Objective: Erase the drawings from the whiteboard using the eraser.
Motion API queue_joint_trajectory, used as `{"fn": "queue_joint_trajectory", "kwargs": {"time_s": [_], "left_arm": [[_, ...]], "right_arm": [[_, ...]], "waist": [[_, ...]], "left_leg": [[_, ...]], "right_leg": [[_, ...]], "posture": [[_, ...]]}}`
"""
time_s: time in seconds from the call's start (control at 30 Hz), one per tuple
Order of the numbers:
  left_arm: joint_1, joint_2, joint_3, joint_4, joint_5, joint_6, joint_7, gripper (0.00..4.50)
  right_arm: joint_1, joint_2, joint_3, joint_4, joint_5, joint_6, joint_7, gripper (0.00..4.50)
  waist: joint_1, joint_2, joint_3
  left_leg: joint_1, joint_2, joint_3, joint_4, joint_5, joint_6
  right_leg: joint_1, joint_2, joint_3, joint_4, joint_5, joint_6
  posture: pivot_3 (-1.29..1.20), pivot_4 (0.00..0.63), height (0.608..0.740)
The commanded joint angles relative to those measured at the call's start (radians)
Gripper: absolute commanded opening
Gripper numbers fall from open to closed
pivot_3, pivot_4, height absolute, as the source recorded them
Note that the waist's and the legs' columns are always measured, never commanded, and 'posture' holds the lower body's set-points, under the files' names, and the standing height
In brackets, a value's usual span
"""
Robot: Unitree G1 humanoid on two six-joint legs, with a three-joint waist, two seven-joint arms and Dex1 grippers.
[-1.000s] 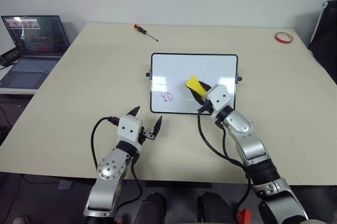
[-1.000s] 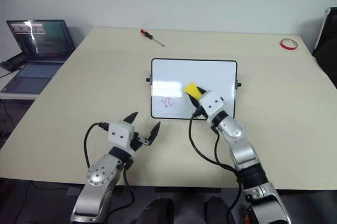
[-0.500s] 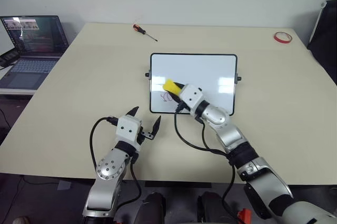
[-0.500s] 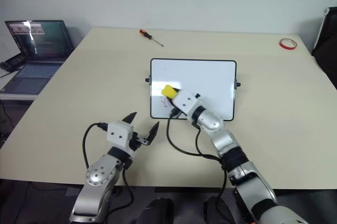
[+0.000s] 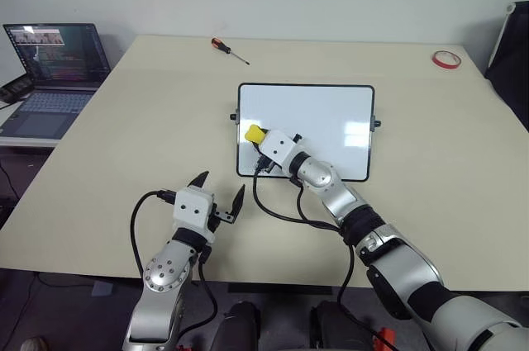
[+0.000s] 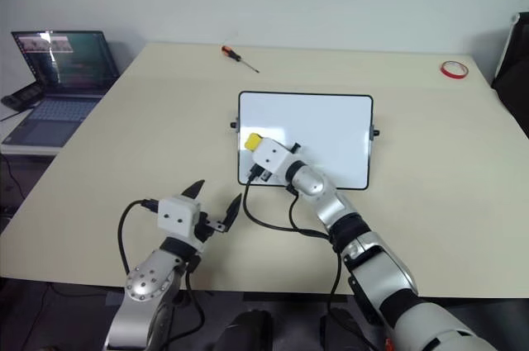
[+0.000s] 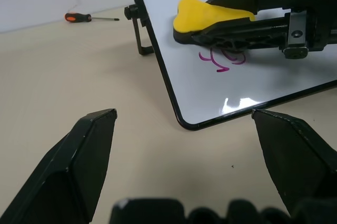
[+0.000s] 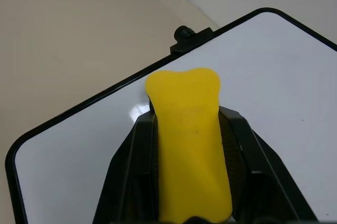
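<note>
The whiteboard (image 5: pixel 331 116) stands slightly tilted on the beige table (image 5: pixel 124 136). My right gripper (image 5: pixel 259 139) is shut on the yellow eraser (image 5: pixel 253 133) and holds its dark underside against the board close to the left edge. In the left wrist view, pink drawings (image 7: pixel 224 58) show on the board right beside the eraser (image 7: pixel 210 16); in the head views the gripper covers them. The right wrist view shows the eraser (image 8: pixel 189 139) clamped between both black fingers. My left gripper (image 5: pixel 221 186) hovers open over the table in front of the board's near left corner, holding nothing.
A red-handled screwdriver (image 5: pixel 227 49) lies at the table's far side. A red tape ring (image 5: pixel 445 58) sits at the far right corner. An open laptop (image 5: pixel 50 62) stands on a separate surface to the left. A dark object (image 5: pixel 512 54) is at the right edge.
My right gripper has swept the eraser leftward across the board, from its middle over the pink marks to the left edge. The left gripper has stayed about where it was, still open.
</note>
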State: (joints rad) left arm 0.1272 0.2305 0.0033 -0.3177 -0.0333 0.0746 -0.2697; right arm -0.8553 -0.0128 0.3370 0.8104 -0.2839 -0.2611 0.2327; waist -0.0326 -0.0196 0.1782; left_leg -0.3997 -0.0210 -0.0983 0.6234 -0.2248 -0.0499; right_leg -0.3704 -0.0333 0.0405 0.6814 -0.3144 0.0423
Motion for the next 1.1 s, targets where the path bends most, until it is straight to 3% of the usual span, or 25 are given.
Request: {"fn": "queue_joint_trajectory", "kwargs": {"time_s": [0.03,0.17,0.27,0.43,0.57,0.8,0.93,1.1], "left_arm": [[-0.003,0.0,-0.006,-0.047,0.0,0.002,0.004,4.5],[-0.013,0.007,-0.003,-0.049,-0.003,0.01,-0.005,4.5],[-0.009,0.011,0.001,-0.054,-0.005,0.011,-0.006,4.5],[-0.009,0.01,0.002,-0.054,-0.004,0.015,-0.004,4.5],[-0.036,0.013,-0.008,-0.035,-0.005,0.016,-0.016,4.5],[-0.065,0.014,-0.014,-0.016,-0.008,0.016,-0.034,4.5],[-0.075,0.014,-0.016,-0.009,-0.01,0.016,-0.036,4.5],[-0.091,0.012,-0.021,0.007,-0.011,0.009,-0.037,4.5]], "right_arm": [[-0.006,-0.009,-0.018,0.015,0.004,0.017,0.009,1.2],[0.093,-0.026,0.061,-0.027,0.002,0.086,0.214,1.2],[0.151,-0.052,0.077,-0.092,-0.002,0.139,0.285,1.2],[0.163,-0.086,0.038,-0.15,-0.002,0.188,0.246,1.2],[0.108,-0.09,-0.038,-0.126,0.002,0.176,0.063,1.2],[0.085,-0.109,-0.074,-0.117,-0.013,0.166,-0.078,1.2],[0.102,-0.108,-0.064,-0.122,-0.004,0.173,-0.051,1.2],[0.217,-0.14,0.062,-0.209,-0.019,0.214,0.21,1.2]], "waist": [[0.0,0.0,0.0],[0.0,0.0,-0.001],[0.0,0.001,-0.002],[0.006,0.001,-0.003],[0.009,0.001,-0.002],[0.01,0.001,-0.002],[0.01,0.001,-0.002],[0.006,0.001,-0.004]], "left_leg": [[0.0,0.0,0.0,0.0,0.0,0.0],[0.002,0.0,0.0,0.0,0.0,0.0],[0.003,0.0,0.0,0.0,0.0,0.0],[0.004,0.0,-0.003,0.002,0.0,0.0],[0.006,-0.002,-0.006,0.002,0.0,0.0],[0.007,-0.002,-0.007,0.003,0.002,0.0],[0.007,-0.002,-0.007,0.003,0.002,0.0],[0.008,-0.002,-0.007,0.002,0.002,0.0]], "right_leg": [[0.0,0.0,0.0,0.0,0.0,0.0],[0.001,0.0,0.0,0.0,0.0,0.0],[0.002,0.0,0.0,0.0,0.0,0.0],[0.005,0.0,-0.001,0.001,0.0,0.0],[0.005,0.0,-0.001,0.0,0.0,0.0],[0.011,0.001,-0.002,0.0,0.001,0.0],[0.012,0.001,-0.003,0.0,0.001,0.0],[0.014,0.002,-0.003,-0.002,0.001,0.0]], "posture": [[0.0,0.15,0.74],[0.0,0.15,0.74],[0.0,0.15,0.74],[0.0,0.15,0.74],[0.0,0.15,0.74],[0.0,0.15,0.74],[0.0,0.15,0.74],[0.0,0.15,0.74]]}}
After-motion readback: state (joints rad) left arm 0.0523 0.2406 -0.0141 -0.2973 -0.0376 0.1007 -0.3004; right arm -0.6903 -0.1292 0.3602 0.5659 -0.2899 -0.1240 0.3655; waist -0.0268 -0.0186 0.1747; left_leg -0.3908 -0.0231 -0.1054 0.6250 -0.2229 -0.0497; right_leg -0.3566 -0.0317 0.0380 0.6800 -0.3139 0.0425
